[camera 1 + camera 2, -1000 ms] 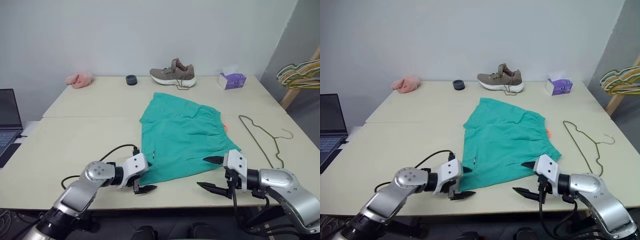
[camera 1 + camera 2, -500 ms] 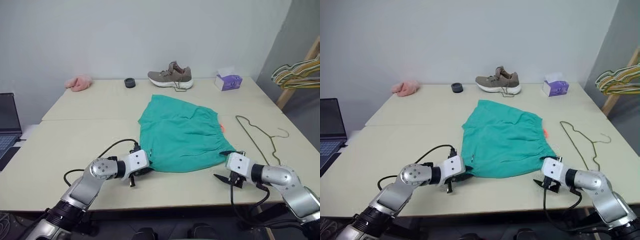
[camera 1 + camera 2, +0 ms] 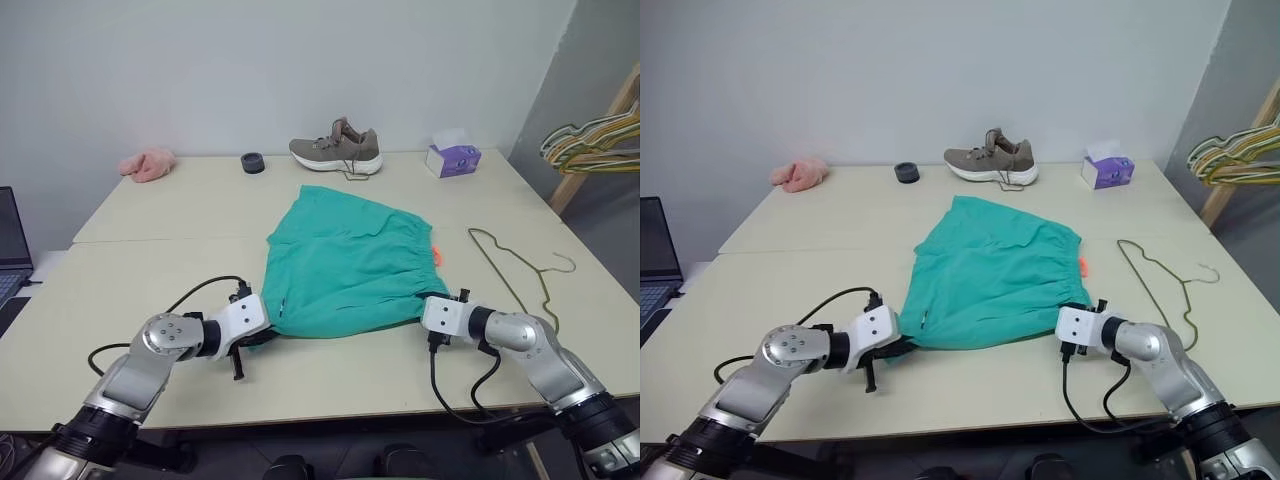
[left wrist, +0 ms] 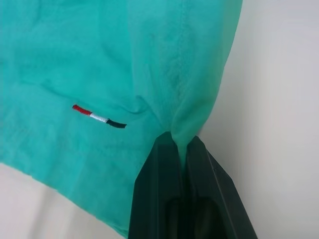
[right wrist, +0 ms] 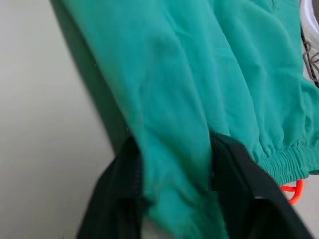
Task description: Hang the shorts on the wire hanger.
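Observation:
The teal-green shorts (image 3: 345,265) lie spread in the middle of the table, with the waistband and orange cord (image 3: 437,254) to the right. My left gripper (image 3: 262,335) is at their near left corner. In the left wrist view it (image 4: 183,144) is shut on a pinched fold of the hem, beside a small striped tag (image 4: 98,117). My right gripper (image 3: 418,312) is at the near right corner. A thick fold of fabric lies between its closing fingers (image 5: 172,164). The wire hanger (image 3: 510,275) lies flat to the right of the shorts, untouched.
At the back of the table stand a brown shoe (image 3: 335,150), a purple tissue box (image 3: 447,158), a small black ring (image 3: 252,162) and a pink cloth (image 3: 147,163). Coloured hangers (image 3: 590,140) hang at the far right. A laptop (image 3: 8,250) sits at the left edge.
The left gripper went from open near the hem to closed on it; the right is still closing. The right hand moved forward to the shorts' corner and rolled. The near edge is now bunched. The camera view shifted.

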{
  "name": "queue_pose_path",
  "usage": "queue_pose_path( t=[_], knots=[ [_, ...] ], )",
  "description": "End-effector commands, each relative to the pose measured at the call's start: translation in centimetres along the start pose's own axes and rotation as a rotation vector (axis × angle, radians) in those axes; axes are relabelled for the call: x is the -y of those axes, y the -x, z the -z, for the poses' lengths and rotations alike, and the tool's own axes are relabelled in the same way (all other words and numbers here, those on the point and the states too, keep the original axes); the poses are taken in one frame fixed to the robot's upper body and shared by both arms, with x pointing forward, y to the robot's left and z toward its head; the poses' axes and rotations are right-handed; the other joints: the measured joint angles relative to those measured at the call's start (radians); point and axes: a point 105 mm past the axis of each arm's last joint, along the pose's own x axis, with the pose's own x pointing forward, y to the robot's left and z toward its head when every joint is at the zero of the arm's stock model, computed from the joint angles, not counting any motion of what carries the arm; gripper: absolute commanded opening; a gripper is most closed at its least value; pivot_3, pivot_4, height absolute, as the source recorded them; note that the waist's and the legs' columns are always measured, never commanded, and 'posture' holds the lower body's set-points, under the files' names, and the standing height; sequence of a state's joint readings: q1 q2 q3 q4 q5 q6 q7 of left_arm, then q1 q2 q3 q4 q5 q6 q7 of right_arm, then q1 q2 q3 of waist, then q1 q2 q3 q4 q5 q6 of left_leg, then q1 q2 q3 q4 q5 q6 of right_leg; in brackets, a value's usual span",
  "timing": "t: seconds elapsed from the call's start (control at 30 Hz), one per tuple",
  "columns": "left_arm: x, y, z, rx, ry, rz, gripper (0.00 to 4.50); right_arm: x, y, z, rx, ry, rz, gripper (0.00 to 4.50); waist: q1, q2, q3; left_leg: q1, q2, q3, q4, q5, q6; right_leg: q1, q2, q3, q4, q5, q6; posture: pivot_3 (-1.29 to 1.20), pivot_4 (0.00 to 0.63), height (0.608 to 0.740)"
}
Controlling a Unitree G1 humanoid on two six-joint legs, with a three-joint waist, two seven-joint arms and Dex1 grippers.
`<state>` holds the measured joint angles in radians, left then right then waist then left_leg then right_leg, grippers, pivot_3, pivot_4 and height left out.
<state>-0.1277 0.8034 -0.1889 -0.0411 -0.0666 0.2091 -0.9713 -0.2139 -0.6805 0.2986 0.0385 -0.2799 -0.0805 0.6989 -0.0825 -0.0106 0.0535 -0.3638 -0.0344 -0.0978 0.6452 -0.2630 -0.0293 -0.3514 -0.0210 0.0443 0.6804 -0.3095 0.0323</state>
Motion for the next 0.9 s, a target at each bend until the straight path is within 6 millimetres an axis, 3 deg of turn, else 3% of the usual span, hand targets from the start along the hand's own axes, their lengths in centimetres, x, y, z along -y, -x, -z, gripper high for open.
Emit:
queue_pose_path(
  t=[0.03, 0.1, 0.27, 0.43, 0.6, 0.83, 0.9],
  knots=[
    [0.0, 1.4, -0.3, -0.009, -0.052, 0.014, 0.00, 1.0, 0.6, -0.7, 0.052, 0.035, -0.029, 0.60, 0.000, 0.000, 0.000, 0.000, 0.000, 0.000, 0.000, 0.000, 0.000, 0.000, 0.000, 0.000, 0.000, 0.000, 0.000, -0.09, 0.000, 0.740],
    [0.9, 2.0, 0.0, -0.026, -0.057, 0.077, 0.00, 0.7, 0.8, -1.3, 0.086, 0.037, -0.076, 0.04, -0.002, 0.000, 0.000, 0.000, 0.000, 0.000, 0.000, 0.000, 0.000, 0.000, 0.000, 0.000, 0.000, 0.000, 0.000, -0.09, 0.000, 0.740],
    [3.7, 4.3, 0.5, -0.078, -0.034, 0.250, 0.00, -0.9, 1.8, -3.2, 0.186, 0.065, -0.240, 0.04, -0.003, 0.001, 0.000, 0.001, 0.001, 0.001, 0.000, 0.000, 0.000, 0.000, 0.001, 0.000, 0.000, -0.001, -0.001, -0.09, 0.000, 0.740],
    [6.9, 6.4, 0.5, -0.103, 0.043, 0.417, 0.00, -2.4, 3.7, -3.7, 0.205, 0.082, -0.392, 0.04, -0.001, 0.001, 0.001, 0.001, 0.001, 0.001, 0.000, 0.000, 0.000, 0.000, 0.001, 0.000, 0.000, -0.001, 0.000, -0.09, 0.000, 0.740],
    [7.6, 6.7, 0.7, -0.107, 0.061, 0.414, 0.00, -3.9, 5.9, -4.2, 0.188, 0.045, -0.551, 0.04, 0.007, 0.002, 0.001, 0.001, 0.002, 0.000, 0.000, 0.000, 0.000, 0.000, 0.000, -0.001, 0.000, -0.002, 0.001, -0.09, 0.000, 0.740],
    [9.4, 6.4, 0.1, -0.083, 0.100, 0.463, 0.00, -5.0, 6.3, -4.6, 0.153, 0.019, -0.653, 0.04, 0.012, 0.001, 0.001, 0.005, 0.004, 0.001, 0.000, 0.000, 0.000, 0.000, 0.001, -0.002, 0.000, -0.002, 0.000, -0.09, 0.000, 0.740],
    [9.9, 6.7, 0.0, -0.082, 0.138, 0.488, 0.23, -5.1, 6.6, -4.4, 0.136, 0.030, -0.673, 0.46, 0.015, 0.001, 0.001, 0.004, 0.004, 0.001, 0.000, 0.000, 0.000, -0.001, 0.001, -0.002, 0.000, -0.003, -0.001, -0.10, 0.000, 0.740]
  ],
)
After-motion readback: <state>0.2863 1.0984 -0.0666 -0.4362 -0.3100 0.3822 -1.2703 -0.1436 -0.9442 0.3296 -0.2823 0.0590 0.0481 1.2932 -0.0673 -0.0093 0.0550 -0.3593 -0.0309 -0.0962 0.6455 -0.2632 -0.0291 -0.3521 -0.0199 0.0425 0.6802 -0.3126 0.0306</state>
